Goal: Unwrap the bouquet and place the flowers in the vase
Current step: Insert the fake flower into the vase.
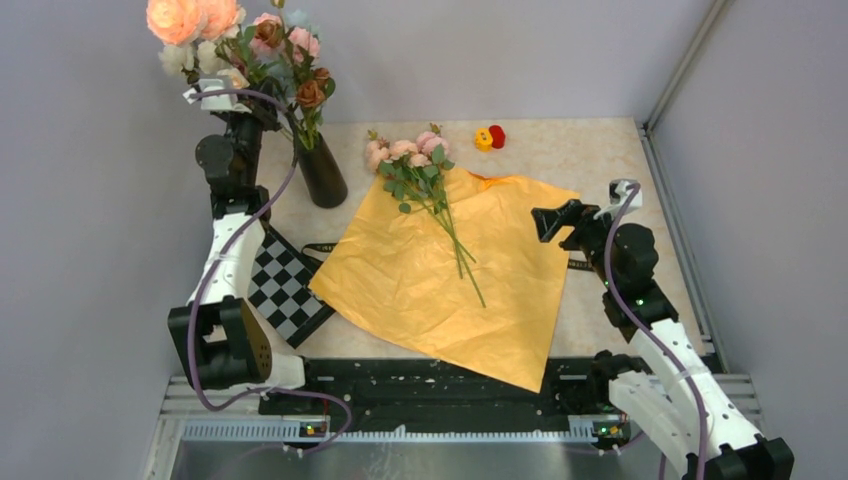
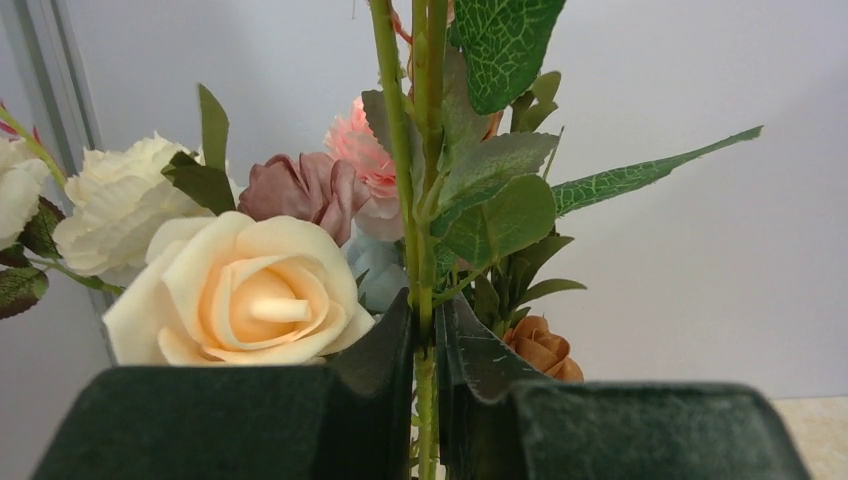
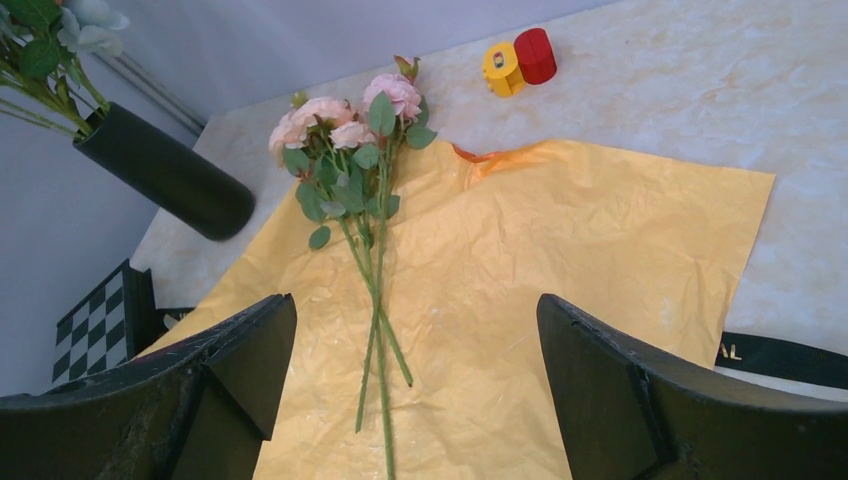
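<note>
Already the paper (image 1: 450, 290) is spread flat, with the flowers (image 1: 410, 160) laid on it, near the vase (image 1: 322, 175). A stem (image 2: 410, 180) of the tall bunch (image 1: 190, 18) is clenched by the left gripper (image 2: 425, 325); the right gripper (image 3: 415, 310) is held wide open. Next, the flowers' thin stems must be pinched.

The pink and peach artificial roses (image 1: 425, 185) lie on the spread orange paper sheet (image 1: 500, 290), heads past its far edge. The glossy black vase (image 1: 322, 172), holding a white-and-pink flower bunch (image 1: 260, 40), stands left of it; small yellow and red blocks (image 1: 489, 137) lie behind.
</note>
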